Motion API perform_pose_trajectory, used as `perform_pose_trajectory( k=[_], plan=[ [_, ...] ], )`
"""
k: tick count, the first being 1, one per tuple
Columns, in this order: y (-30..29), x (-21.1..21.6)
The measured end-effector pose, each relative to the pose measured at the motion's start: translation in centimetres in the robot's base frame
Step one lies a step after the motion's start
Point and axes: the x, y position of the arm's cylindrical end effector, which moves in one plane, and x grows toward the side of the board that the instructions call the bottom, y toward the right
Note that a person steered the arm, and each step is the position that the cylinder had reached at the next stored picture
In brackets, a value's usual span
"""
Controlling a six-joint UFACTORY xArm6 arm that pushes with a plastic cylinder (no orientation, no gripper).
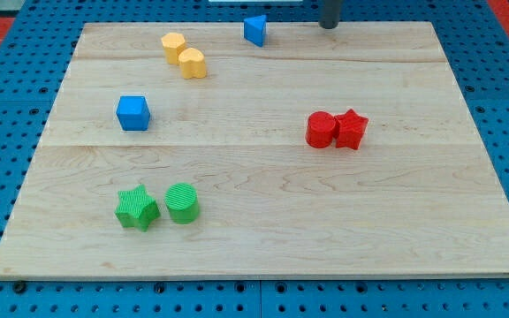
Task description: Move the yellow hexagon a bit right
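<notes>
Two yellow blocks sit touching at the view's top left. The upper one (173,44) looks like the yellow hexagon. The lower one (192,63) is more rounded and lies just to its lower right. My tip (329,26) is at the board's top edge, far to the right of both yellow blocks and touching no block. A blue triangular block (254,29) lies between my tip and the yellow pair.
A blue cube (132,112) sits at the left middle. A red cylinder (322,129) and a red star (352,129) touch at the right middle. A green star (136,208) and a green cylinder (182,202) sit at the bottom left. The wooden board (263,238) lies on a blue pegboard.
</notes>
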Motion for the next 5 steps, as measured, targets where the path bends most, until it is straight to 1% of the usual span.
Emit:
perform_pose_trajectory(
  k=[1, 2, 3, 4, 5],
  plan=[
    [-6.5, 0.1],
    [-16.4, 0.1],
    [-24.6, 0.0],
    [-28.3, 2.0],
    [-26.6, 7.1]
  ],
)
